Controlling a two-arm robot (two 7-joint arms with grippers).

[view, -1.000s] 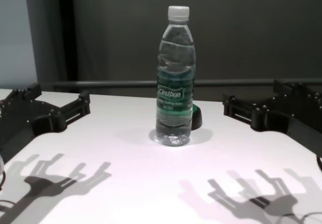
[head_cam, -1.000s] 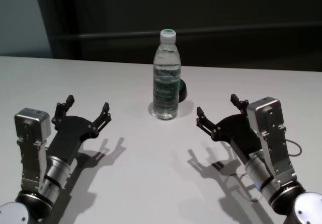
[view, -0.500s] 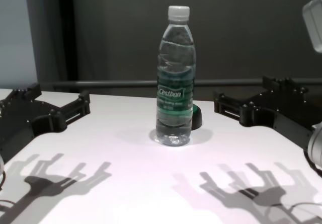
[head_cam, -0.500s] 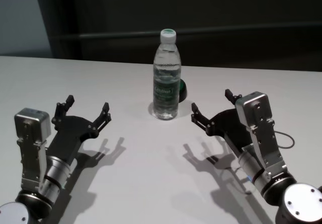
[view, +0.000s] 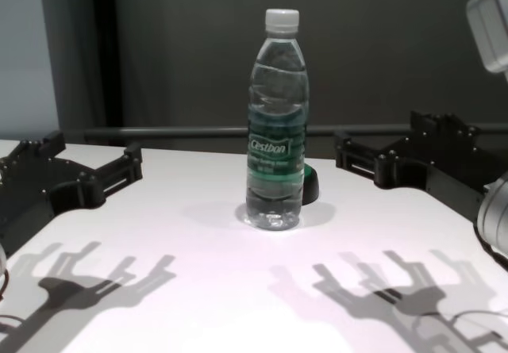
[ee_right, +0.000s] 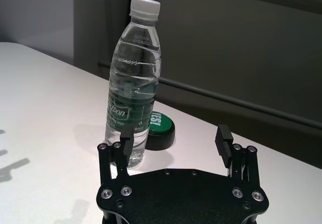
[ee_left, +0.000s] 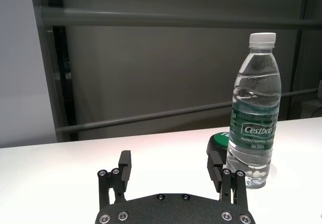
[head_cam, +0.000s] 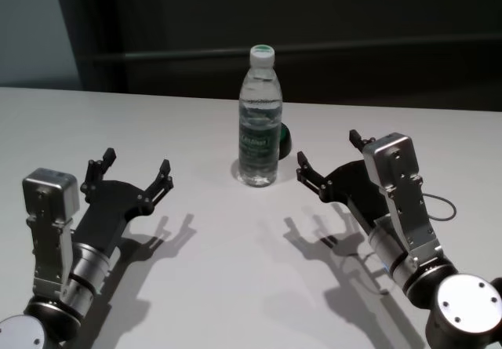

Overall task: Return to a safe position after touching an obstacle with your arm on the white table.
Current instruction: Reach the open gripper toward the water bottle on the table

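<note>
The upright bottle (head_cam: 259, 118) stands just left of the right tool (head_cam: 327, 159), wide and empty, nearer than the left tool (head_cam: 130, 173).

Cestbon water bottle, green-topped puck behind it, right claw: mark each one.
Cestbon water bottle (view: 276, 151): chest view, on the dark green label.
Green-topped puck (ee_right: 157, 127): right wrist view, on its green top face.
Right claw (head_cam: 328, 152): head view, midway between its open fingertips.
</note>
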